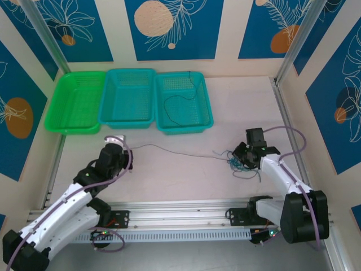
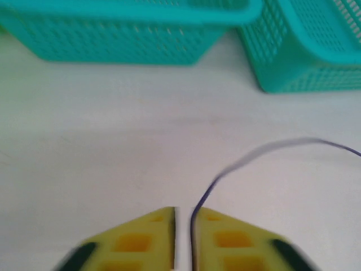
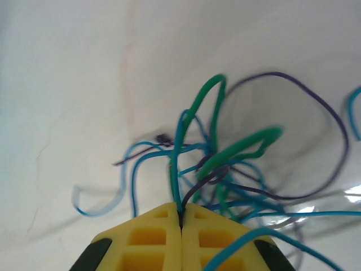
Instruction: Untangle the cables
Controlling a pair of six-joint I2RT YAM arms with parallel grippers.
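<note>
Dark cable [image 1: 175, 151] stretched left-right, from left gripper [image 2: 183, 212] to tangle [image 3: 225, 164]. Left jaws slightly parted, cable end between. Right gripper [image 3: 181, 217] clamped on tangle strands.

The right gripper [image 3: 181, 213] sits at six o'clock, its yellow fingers [image 3: 148, 237] pressed together with no gap between them. A blue-green strand and a dark strand of the cables [image 3: 225, 169] run straight into the seam at the tips, pinched there. Above that point the green cable [image 3: 206, 99] loops up toward twelve o'clock, and a second, flatter green loop reaches toward two o'clock. The dark cable [image 3: 333, 121] sweeps a wide arc from one to four o'clock. One blue cable [image 3: 138, 155] trails toward eight o'clock, ending in a pale blurred curl; another blue strand crosses over the finger at five o'clock. Everything lies on the white table [image 3: 67, 73]
</note>
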